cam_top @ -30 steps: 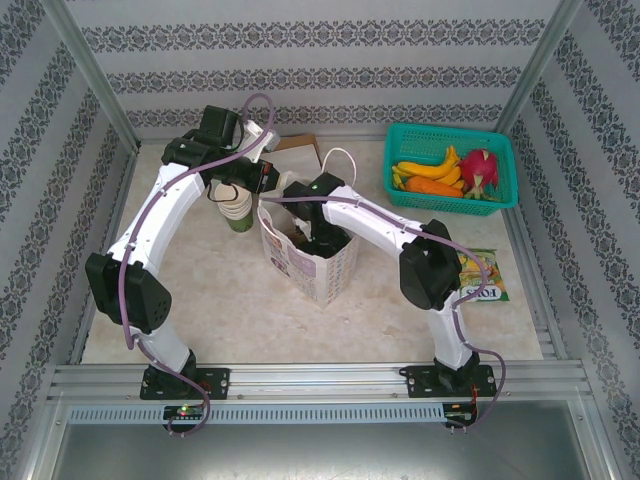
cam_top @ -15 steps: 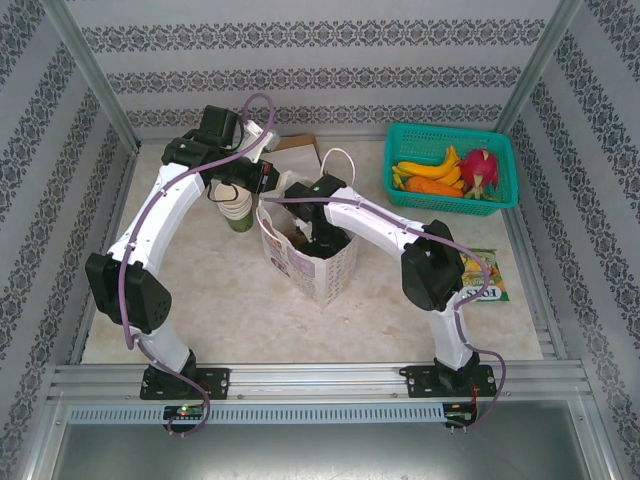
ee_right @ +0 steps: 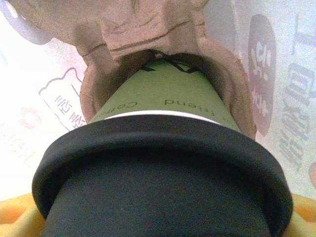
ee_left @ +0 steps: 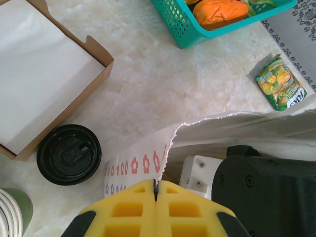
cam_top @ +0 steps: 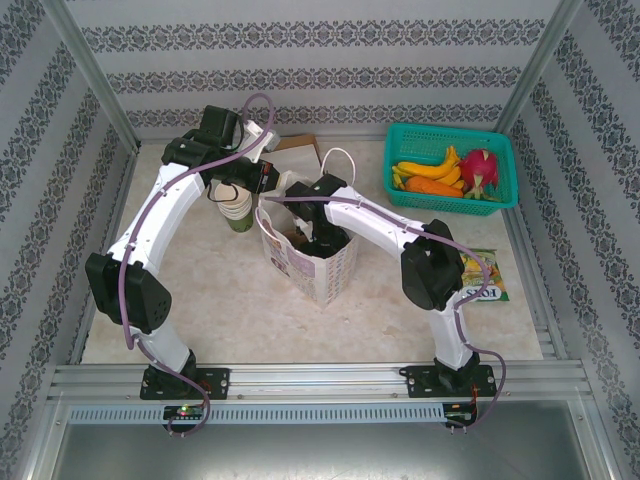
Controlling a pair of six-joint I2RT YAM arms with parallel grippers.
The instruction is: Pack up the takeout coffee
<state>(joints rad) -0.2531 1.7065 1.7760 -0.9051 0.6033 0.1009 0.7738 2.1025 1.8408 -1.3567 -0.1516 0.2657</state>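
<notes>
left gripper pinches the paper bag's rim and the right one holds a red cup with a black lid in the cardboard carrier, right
Not red: the right wrist view shows the cup olive green under its black lid. The rest stands: left gripper on the paper bag rim, cup in the cardboard carrier.

The left arm (cam_top: pixel 150 225) arches toward the far side and bends right, its left gripper (ee_left: pixel 155 183) pinched tight on the rim of a bag (ee_left: pixel 133 165). The right arm (cam_top: pixel 378 220) reaches left and down, its right gripper (ee_right: pixel 158 222) spread wide and clasping the coffee cup (ee_right: pixel 163 94).
</notes>
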